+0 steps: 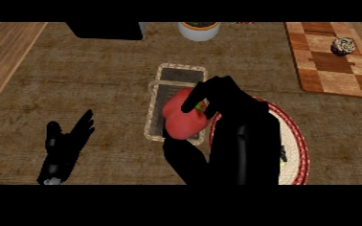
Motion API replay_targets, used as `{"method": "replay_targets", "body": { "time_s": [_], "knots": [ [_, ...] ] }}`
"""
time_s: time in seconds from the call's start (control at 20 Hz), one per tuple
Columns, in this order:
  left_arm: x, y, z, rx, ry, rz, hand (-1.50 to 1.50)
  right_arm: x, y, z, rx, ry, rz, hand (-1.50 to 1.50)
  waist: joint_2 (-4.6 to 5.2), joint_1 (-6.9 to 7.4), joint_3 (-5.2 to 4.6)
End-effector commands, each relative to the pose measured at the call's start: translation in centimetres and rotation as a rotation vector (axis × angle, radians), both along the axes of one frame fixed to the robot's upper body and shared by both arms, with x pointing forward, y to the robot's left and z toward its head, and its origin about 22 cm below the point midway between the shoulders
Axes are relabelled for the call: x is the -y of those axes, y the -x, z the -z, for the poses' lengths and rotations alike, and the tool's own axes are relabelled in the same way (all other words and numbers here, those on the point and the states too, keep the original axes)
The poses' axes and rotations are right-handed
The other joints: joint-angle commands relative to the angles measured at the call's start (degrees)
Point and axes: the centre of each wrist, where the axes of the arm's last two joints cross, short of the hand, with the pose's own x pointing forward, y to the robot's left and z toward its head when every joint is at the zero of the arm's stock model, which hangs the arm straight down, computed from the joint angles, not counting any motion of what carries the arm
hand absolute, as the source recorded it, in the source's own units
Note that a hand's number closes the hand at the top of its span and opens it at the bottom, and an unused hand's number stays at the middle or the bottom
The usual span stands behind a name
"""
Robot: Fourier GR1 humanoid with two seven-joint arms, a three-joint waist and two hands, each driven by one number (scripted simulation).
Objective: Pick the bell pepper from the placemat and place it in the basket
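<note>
- Right hand (237,112) comes in from lower edge at centre-right, fingers and thumb curled round the red bell pepper (185,119); a dark fingertip crosses the pepper's upper right side, thumb shows under it at lower left.
- Pepper sits in that grasp over the basket (176,72), covering the basket's lower right part; a bit of green shows near its top by the fingertip. Can't tell whether it touches the basket floor or is held above it.
- Basket: woven, light rim, dark inside, rectangular, long axis running away from the robot, at centre of the counter (92,76). Far end w/ its rim is in plain view; near right corner hidden by pepper and hand.
- Placemat (300,143): round, pale centre w/ red woven border, just right of the basket, mostly hidden under the right forearm.
- Left hand (65,146) at lower left, fingers straight and spread, pointing up and away, holding nothing, well apart from the basket.
- Far edge: white pot (198,30) behind the basket, black box (106,29) to its left.
- Upper right: wooden cutting board (322,60), patterned, w/ a small brownish round item (343,46) on it; can't tell what it is.
</note>
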Motion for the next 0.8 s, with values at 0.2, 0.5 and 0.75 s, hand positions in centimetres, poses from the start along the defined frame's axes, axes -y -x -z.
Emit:
{"method": "replay_targets", "body": {
  "time_s": [0.2, 0.5, 0.75],
  "knots": [
    [0.2, 0.0, 0.5, -0.056, -0.011, 0.021, 0.0, -2.2, -3.7, -4.5, -0.157, -0.075, 0.168, 1.5, 0.59, 1.26, -0.08],
    [0.3, -0.9, 0.3, -0.04, -0.002, 0.018, 0.0, -2.9, -6.9, -6.1, -0.19, -0.181, 0.161, 1.5, 1.15, 1.62, 0.04],
    [1.1, 0.3, 1.3, -0.063, 0.009, 0.01, 0.0, -2.4, -9.0, -7.1, -0.203, -0.306, 0.161, 1.5, 1.25, 1.8, 0.17]
  ]
}}
